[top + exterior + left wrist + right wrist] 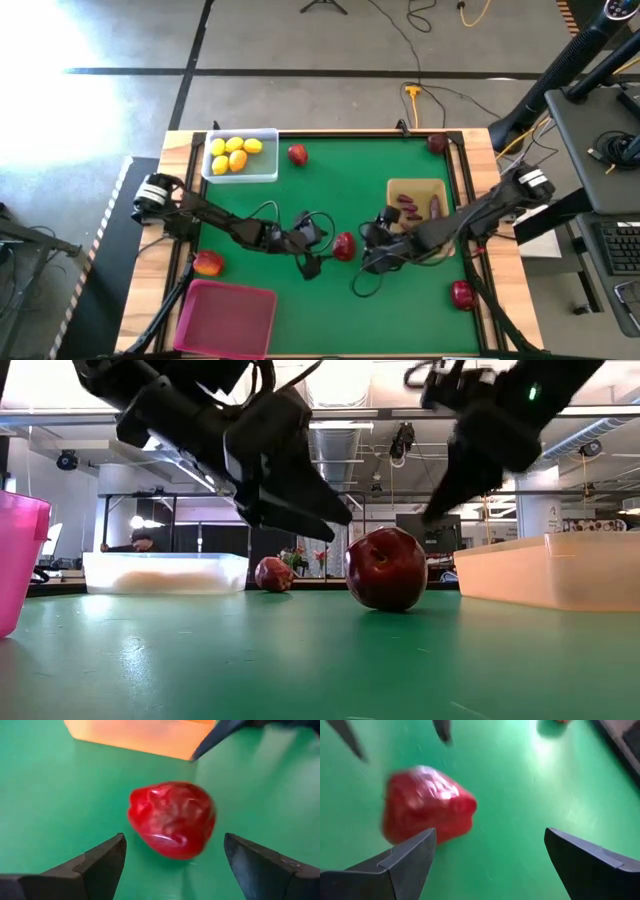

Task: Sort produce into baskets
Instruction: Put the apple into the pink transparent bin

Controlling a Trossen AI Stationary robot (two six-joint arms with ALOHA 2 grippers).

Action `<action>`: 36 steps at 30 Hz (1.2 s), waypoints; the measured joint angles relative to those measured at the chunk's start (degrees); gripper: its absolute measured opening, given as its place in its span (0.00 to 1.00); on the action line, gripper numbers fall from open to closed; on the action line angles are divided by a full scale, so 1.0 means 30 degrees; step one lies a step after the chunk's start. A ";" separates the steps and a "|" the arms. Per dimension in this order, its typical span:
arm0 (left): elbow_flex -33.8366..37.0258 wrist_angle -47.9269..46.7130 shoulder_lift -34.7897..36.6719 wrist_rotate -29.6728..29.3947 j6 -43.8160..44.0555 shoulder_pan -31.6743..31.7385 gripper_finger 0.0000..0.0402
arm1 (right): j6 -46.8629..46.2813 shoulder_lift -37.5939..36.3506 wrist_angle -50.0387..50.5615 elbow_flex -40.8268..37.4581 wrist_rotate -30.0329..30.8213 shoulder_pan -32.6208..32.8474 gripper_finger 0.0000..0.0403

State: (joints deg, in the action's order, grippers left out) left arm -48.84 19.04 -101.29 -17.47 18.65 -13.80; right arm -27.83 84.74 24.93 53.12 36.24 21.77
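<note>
Now the left pincer [322,250] and right pincer [366,247], both spread apart, are flanking a red fruit [344,245] lying between them.

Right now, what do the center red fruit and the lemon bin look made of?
Red fruit: probably glossy plastic or wax; hard highlights and a faceted, slightly lumpy skin. Could be real, can't confirm.
Lemon bin: translucent plastic with a frosted, milky finish; the lemons show through its walls in the low view.
</note>
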 joint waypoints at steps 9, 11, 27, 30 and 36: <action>-0.0065 -0.1637 -0.0097 0.0172 0.0954 -0.0218 0.79 | 0.0114 0.3116 -0.0637 -0.0007 -0.1081 -0.0567 0.90; -0.0065 -0.1518 -0.0272 0.0151 0.1140 -0.0192 0.79 | 0.0328 0.3394 -0.1399 -0.0001 -0.1074 -0.0666 0.90; -0.0399 -0.1233 -0.1291 -0.0930 0.4583 -0.0275 0.86 | 0.2533 0.3689 -0.7634 0.0015 -0.1097 -0.0866 0.90; -0.0987 -0.0611 -0.2334 -0.1219 0.3940 -0.0262 0.88 | 0.2739 0.3681 -0.7654 0.0022 -0.1142 -0.0958 0.90; -0.3254 -0.0631 -0.4473 -0.1947 0.1718 -0.0254 0.90 | 0.2867 0.3654 -0.7203 0.0015 -0.1411 -0.1001 0.90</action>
State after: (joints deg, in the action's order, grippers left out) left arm -58.60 17.15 -114.71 -23.31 23.81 -14.57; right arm -19.23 95.70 3.32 53.17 32.01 18.76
